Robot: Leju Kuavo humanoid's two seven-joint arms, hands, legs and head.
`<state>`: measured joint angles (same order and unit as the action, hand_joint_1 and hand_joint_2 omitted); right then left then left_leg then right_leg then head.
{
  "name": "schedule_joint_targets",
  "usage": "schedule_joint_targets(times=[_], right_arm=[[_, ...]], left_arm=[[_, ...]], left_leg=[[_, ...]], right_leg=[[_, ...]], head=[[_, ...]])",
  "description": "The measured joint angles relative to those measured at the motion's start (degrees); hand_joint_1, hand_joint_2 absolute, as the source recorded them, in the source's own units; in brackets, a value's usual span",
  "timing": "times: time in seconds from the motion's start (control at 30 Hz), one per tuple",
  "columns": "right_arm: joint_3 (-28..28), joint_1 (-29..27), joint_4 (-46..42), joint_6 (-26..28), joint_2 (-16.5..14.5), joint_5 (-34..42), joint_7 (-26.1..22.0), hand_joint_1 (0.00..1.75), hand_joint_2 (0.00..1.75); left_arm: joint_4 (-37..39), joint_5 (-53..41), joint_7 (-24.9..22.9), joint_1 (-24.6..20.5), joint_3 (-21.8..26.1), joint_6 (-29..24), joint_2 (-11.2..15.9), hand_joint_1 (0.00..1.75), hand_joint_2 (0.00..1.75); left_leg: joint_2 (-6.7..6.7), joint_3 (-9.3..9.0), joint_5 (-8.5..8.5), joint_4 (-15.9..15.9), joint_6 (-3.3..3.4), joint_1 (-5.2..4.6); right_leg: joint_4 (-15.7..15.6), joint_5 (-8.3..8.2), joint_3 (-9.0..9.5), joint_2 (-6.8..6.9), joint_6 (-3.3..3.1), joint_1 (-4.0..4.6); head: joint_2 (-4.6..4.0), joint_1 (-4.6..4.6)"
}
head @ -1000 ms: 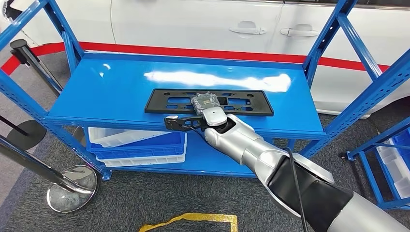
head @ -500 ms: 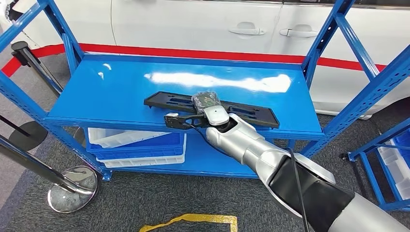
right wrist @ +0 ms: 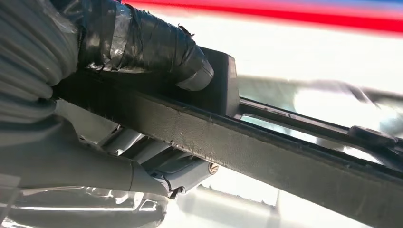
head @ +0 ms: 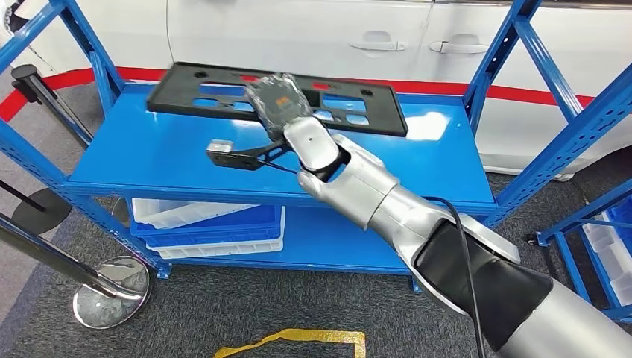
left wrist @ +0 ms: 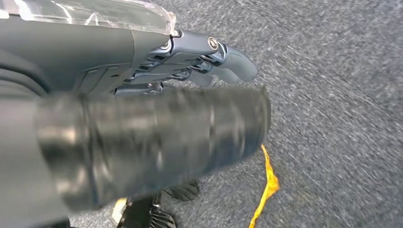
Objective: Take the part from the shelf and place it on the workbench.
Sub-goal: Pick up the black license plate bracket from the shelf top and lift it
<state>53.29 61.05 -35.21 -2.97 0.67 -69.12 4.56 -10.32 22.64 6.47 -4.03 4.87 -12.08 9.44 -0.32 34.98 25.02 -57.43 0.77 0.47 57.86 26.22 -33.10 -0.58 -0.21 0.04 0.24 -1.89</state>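
The part [head: 201,97] is a long flat black plastic frame with several rectangular cut-outs. My right hand [head: 279,101] grips it near the middle and holds it in the air above the blue shelf top [head: 149,156], its face tilted toward me. In the right wrist view the taped thumb [right wrist: 142,47] presses on top of the part's edge [right wrist: 266,142] and the fingers [right wrist: 166,166] lie under it. My left hand [left wrist: 199,66] hangs over the grey carpet with its fingers extended and nothing in them.
White and blue bins [head: 216,224] sit on the lower shelf. Blue uprights [head: 514,45] frame the shelf on both sides. A white car [head: 298,37] stands behind it. A stanchion base [head: 108,291] is on the floor at left, and another blue rack [head: 604,246] stands at right.
The part lay flat near the shelf's front edge a second ago. My right hand has since lifted it off the shelf, up and toward the back left.
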Motion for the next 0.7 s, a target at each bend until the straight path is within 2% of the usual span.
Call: schedule_joint_targets(times=[0.07, 0.4, 0.7], right_arm=[[0.7, 2.2, -5.3, -2.7, -0.5, -1.1, -0.3, 1.75, 1.75], [6.3, 11.8, -27.5, -8.7, -1.1, -4.1, -7.2, 1.75, 1.75], [11.1, 13.5, -38.2, -8.9, -0.3, -3.8, -9.1, 1.75, 1.75]], left_arm=[[0.0, -0.1, 0.3, 0.0, 0.0, 0.3, 0.0, 0.00, 1.75], [0.0, -0.1, 1.9, 0.2, 0.0, 0.7, -0.2, 0.00, 1.75], [0.0, -0.5, 2.2, 0.3, 0.0, 0.7, -0.4, 0.00, 1.75]], left_leg=[[0.00, -0.06, 0.02, 0.0, -0.03, 0.03], [-0.09, -0.12, 0.06, 0.0, -0.15, 0.09], [-0.08, -0.20, 0.08, 0.0, -0.18, 0.09]], right_leg=[[0.0, 0.07, 0.01, 0.01, -0.11, 0.02], [0.1, 0.23, 0.06, 0.18, -0.36, 0.09], [0.1, 0.24, 0.13, 0.19, -0.39, 0.08]], head=[[0.00, 0.01], [0.00, -0.02], [0.00, -0.01]])
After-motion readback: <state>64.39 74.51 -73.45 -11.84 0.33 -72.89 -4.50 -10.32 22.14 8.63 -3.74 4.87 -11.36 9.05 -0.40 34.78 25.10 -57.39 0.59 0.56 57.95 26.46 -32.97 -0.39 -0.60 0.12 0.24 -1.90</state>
